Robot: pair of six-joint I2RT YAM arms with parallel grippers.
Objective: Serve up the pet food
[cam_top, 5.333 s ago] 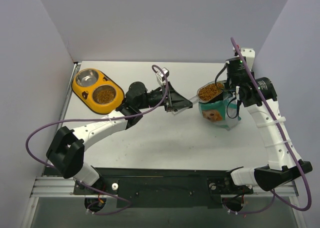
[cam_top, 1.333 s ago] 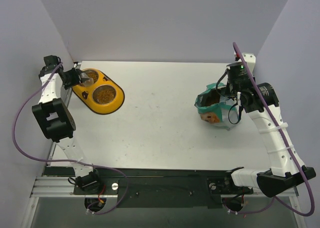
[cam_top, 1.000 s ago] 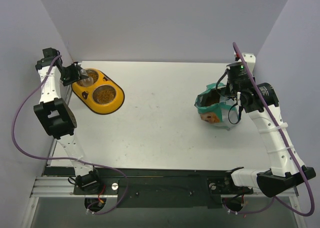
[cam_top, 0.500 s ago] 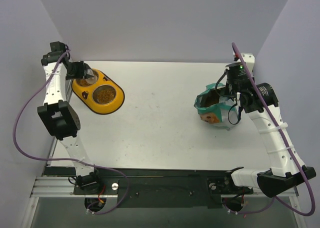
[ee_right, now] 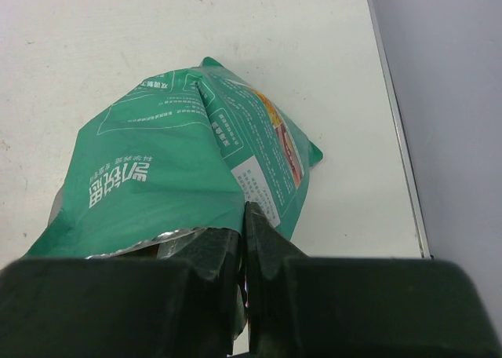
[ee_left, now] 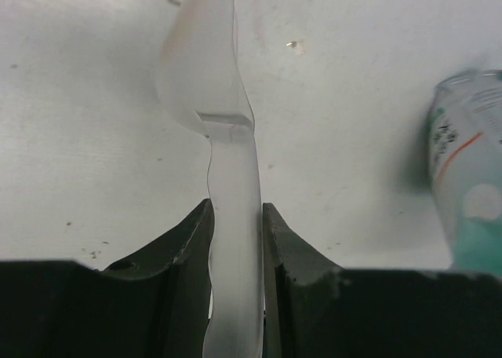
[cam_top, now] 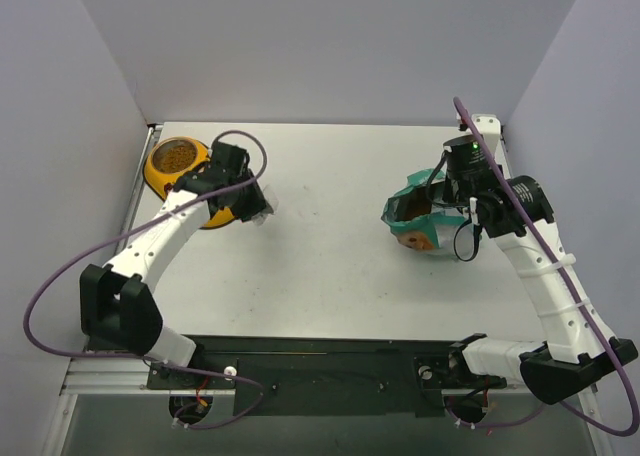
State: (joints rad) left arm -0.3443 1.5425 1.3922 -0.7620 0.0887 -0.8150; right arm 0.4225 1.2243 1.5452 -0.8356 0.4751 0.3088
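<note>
Brown pet food fills the far bowl of the yellow feeder at the back left; my left arm hides its near bowl. My left gripper is just right of the feeder, shut on the handle of the clear plastic scoop. The scoop is turned on edge over bare table and looks empty. On the right, my right gripper is shut on the rim of the teal pouch, holding its mouth up and open.
The pouch's blurred edge shows at the right of the left wrist view. Grey walls close in the table at the back and both sides. My left arm's purple cable loops above the feeder.
My left arm has swung from the feeder's far-left side across it to its right edge, carrying the scoop. The right gripper and pouch have shifted slightly left.
</note>
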